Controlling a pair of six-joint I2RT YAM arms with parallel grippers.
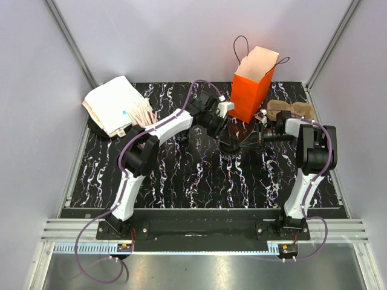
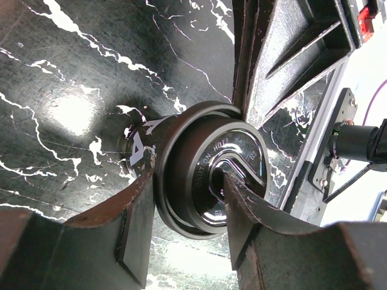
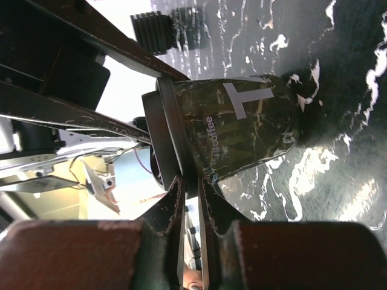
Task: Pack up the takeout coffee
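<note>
1. Takeout coffee (image 3: 242, 127): black paper cup w/ dark round lid (image 2: 193, 175), base on the marble table (image 1: 181, 175), between the tips of both grippers at mid-table.
2. L gripper (image 2: 190, 184): comes at the cup from the lid side and grasps the lid. L fingers (image 2: 136, 229) stand partway apart. One pad lies against the outer rim. The other tip rests on the lid top, near the embossed "CAUTION HOT" text.
3. R gripper (image 3: 190, 187): comes at the cup from the side. R fingers (image 3: 172, 211) are drawn nearly together w/ only a thin slit between. The lid rim meets the cup wall right at their tips. Clamped on the rim or only touching it: cannot tell.
4. In the R wrist view the L fingers show as two dark bars converging on the lid, opp. the R fingertips. The cup wall w/ pale "T" mark and "coffee" print extends past the tips to the table.
5. Orange bag (image 1: 251, 90): upright, mouth open, black cord handles, just beyond both sets of fingertips on the far side.
6. White paper stack (image 1: 112, 104) and wooden sticks (image 1: 143, 113): well apart from the L fingers, off to their left.
7. Brown tray-like item (image 1: 290, 110): behind the R fingers, by that arm's wrist; detail too small to tell.
</note>
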